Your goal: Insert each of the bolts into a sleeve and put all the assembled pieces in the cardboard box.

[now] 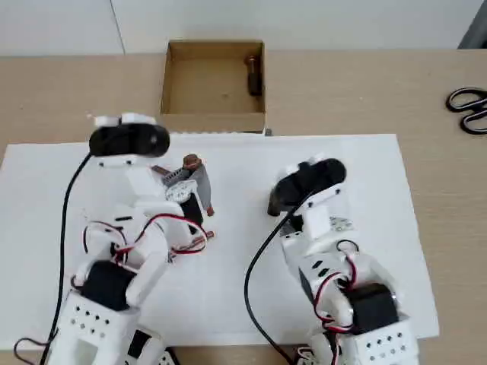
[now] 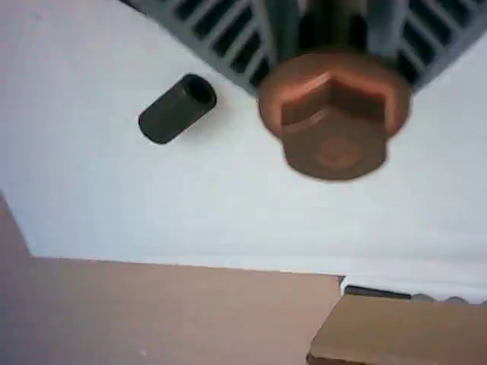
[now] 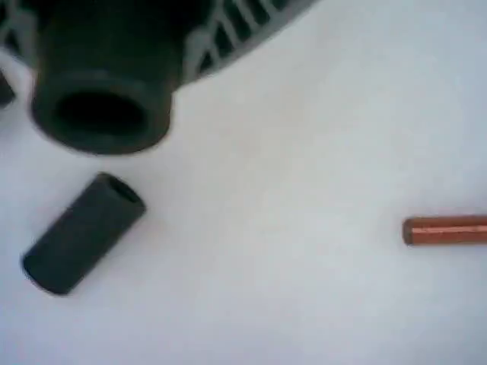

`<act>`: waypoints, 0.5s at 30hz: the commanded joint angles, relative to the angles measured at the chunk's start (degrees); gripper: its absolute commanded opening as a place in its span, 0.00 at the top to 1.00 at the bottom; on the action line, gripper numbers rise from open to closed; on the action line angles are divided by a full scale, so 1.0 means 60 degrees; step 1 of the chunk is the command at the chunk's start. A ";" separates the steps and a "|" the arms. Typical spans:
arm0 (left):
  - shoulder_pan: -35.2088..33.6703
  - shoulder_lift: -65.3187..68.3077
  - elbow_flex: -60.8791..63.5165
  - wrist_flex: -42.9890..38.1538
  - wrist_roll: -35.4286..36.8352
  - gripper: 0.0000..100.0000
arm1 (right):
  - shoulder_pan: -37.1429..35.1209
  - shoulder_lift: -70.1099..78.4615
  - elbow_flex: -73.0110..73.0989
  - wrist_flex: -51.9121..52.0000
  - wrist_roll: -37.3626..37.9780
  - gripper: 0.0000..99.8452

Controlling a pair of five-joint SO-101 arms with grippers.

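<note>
The desk carries a white sheet, over which both arms reach. The cardboard box sits on the desk just beyond the sheet's far edge. One assembled piece lies inside it against the right wall. Scissors lie at the desk's right edge.

Left end effector: closed narrowly on a copper bolt, gripped by the shank, with the hexagonal head clear of the fingers.

Right end effector: clamped on a black sleeve, its bore facing outward. A loose sleeve lies on its side on the sheet nearby. A copper shank end shows further off; which bolt it belongs to cannot be told.
</note>
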State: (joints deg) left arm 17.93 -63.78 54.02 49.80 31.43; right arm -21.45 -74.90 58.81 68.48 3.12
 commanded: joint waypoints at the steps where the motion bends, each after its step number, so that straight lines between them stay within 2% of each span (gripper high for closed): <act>1: -0.0029 -0.1275 0.1385 -0.1275 0.0293 0.99 | -0.0696 -0.0271 0.0542 -0.1179 -0.0132 1.00; 8: -0.0308 -0.3282 0.3143 -0.2374 0.1201 0.99 | -0.1824 -0.1370 0.2110 -0.1912 -0.0059 1.00; 15: -0.0571 -0.4762 0.4520 -0.2462 0.1421 0.99 | -0.2952 -0.3861 0.3604 -0.1839 0.0337 1.00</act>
State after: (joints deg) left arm 14.59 -88.40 80.13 37.05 39.52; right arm -37.27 -92.13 78.42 58.64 3.03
